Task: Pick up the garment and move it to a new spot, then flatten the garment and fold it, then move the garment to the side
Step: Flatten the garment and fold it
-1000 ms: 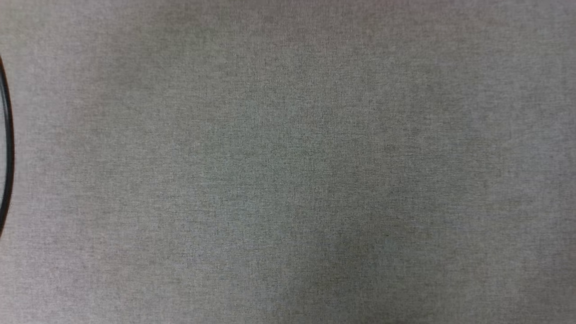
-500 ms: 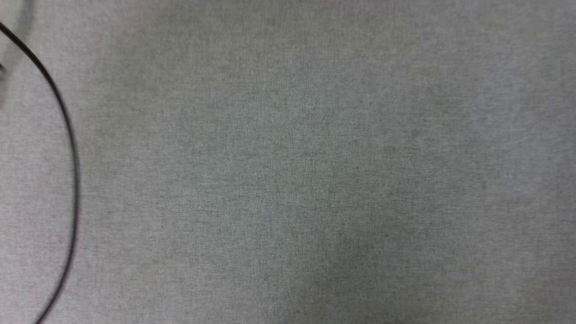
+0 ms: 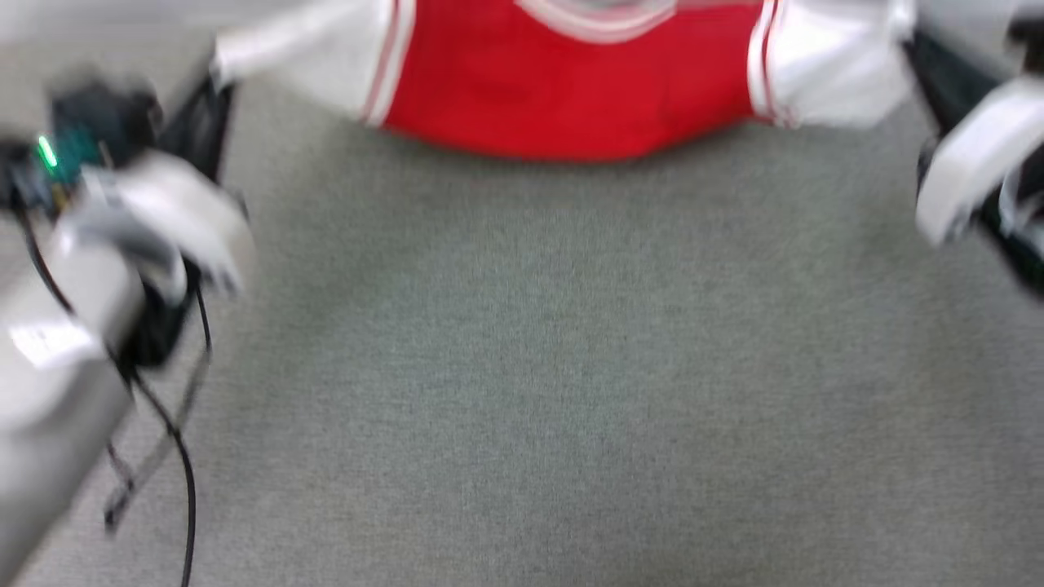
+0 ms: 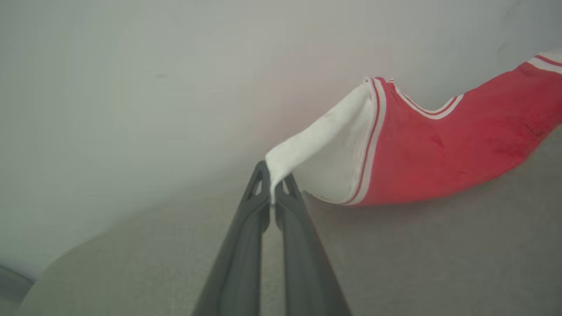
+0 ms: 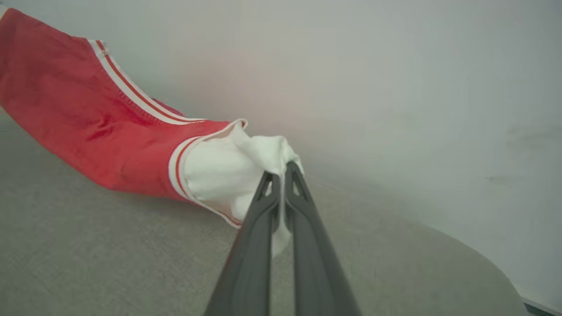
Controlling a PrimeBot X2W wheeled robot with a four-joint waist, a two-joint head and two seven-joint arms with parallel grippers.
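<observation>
You have the garment (image 3: 571, 98) strung across the top edge of the head view, red body in the middle and a white sleeve at each end, above the grey cloth surface (image 3: 555, 367); that view is blurred. In the left wrist view, your left gripper (image 4: 273, 177) rises from the bottom centre with its two dark fingers pressed together on the tip of one white sleeve. The sleeve stretches taut up and to the right into the striped trim and the red body at the right of the frame. In the right wrist view, your right gripper (image 5: 282, 171) is pinched closed on a bunched wad of the other white sleeve at centre frame. A little white fabric hangs down between the fingers, and the red body runs off to the upper left. In both wrist views the red body bellies down toward the grey surface; you cannot tell whether it touches. In the head view, your pale left forearm (image 3: 139, 236) sits at the left edge beside a black cable (image 3: 183, 456) and a green light (image 3: 46, 152); your pale right forearm (image 3: 971, 163) is at the upper right.
</observation>
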